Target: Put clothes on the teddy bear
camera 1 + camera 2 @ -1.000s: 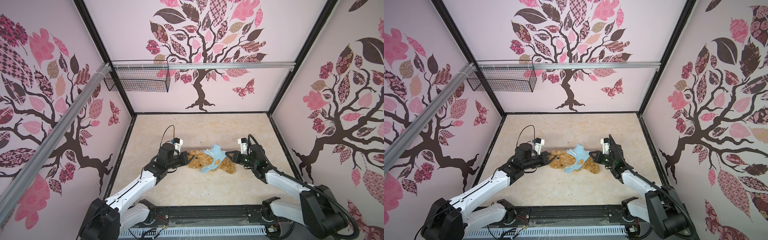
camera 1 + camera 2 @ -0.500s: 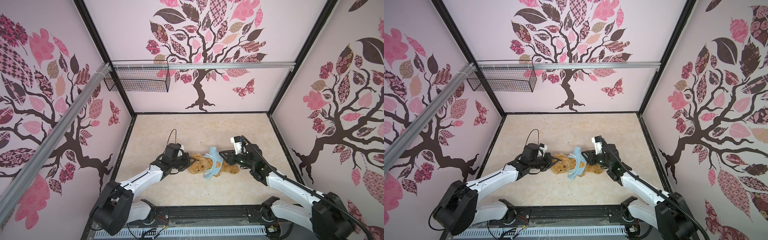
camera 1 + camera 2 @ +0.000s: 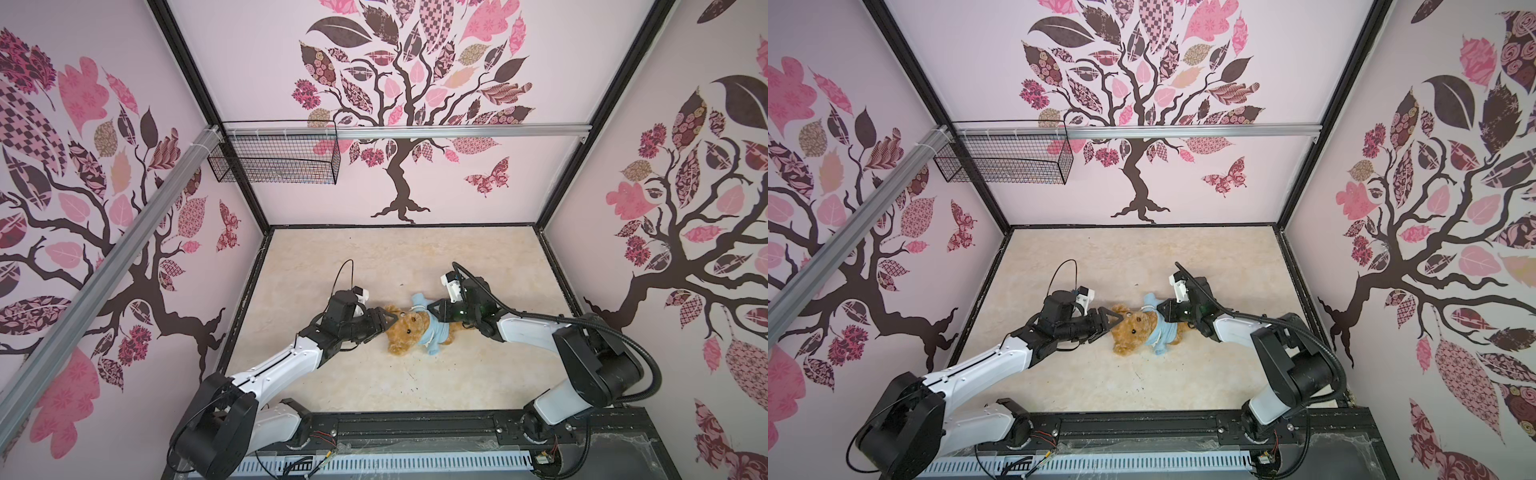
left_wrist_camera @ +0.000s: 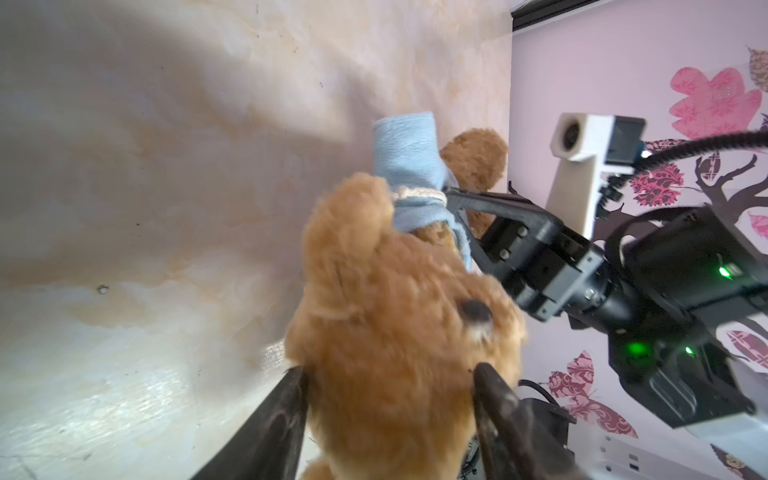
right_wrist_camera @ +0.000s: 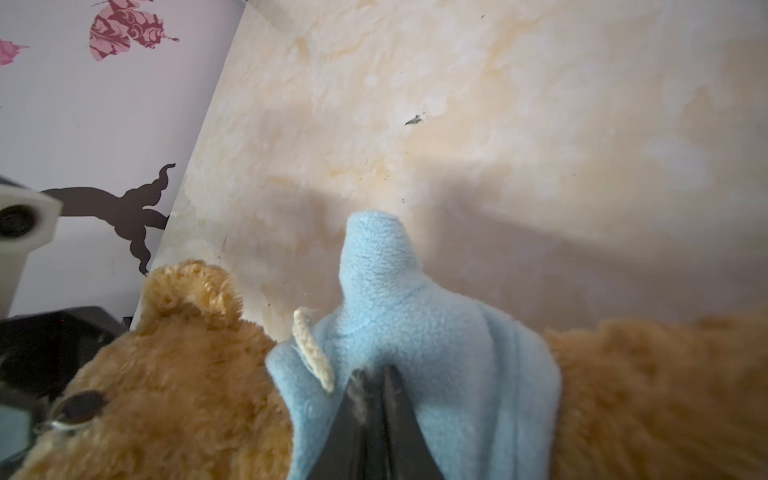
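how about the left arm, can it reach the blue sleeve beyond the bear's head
Probably not directly: the left gripper stands open around the head of the teddy bear, which sits between it and the sleeve; the right gripper pinches its shirt.

The right gripper [image 5: 372, 376] has its 2 dark fingers drawn almost together, pinching a fold of the light blue shirt [image 5: 449, 353] worn by the teddy bear [image 5: 178, 386]. 1 sleeve [image 5: 374, 249] pokes out just beyond the pinch, and a cream cord [image 5: 313, 351] lies at the collar. The bear's head, showing 1 round ear and 1 dark eye, points toward the pink wall [image 5: 83, 116], over the beige marbled tabletop [image 5: 498, 124].
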Tool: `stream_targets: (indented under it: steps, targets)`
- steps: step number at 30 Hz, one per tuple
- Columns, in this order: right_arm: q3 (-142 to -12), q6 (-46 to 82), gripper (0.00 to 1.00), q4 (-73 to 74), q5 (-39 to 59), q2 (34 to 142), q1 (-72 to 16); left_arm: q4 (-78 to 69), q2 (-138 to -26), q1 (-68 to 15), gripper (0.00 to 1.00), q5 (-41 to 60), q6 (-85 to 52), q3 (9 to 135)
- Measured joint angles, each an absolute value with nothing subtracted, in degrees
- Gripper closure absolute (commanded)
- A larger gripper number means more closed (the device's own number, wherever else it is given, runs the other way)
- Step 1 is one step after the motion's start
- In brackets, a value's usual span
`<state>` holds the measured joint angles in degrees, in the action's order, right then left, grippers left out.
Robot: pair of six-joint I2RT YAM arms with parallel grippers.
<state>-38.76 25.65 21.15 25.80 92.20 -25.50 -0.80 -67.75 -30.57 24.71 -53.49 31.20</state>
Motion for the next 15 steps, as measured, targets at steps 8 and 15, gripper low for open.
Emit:
stream_targets:
  steps: [8, 15]
  targets:
    - [-43.0, 25.7, 0.92, 21.8, 29.0, 98.0, -24.6, -1.1, -64.5, -34.9, 0.06, 19.9, -49.6, 27.3]
    - [-43.8, 25.7, 0.93, 22.1, 30.1, 99.2, -24.6, -2.4, -70.9, -37.3, 0.10, 19.6, -47.5, 28.3]
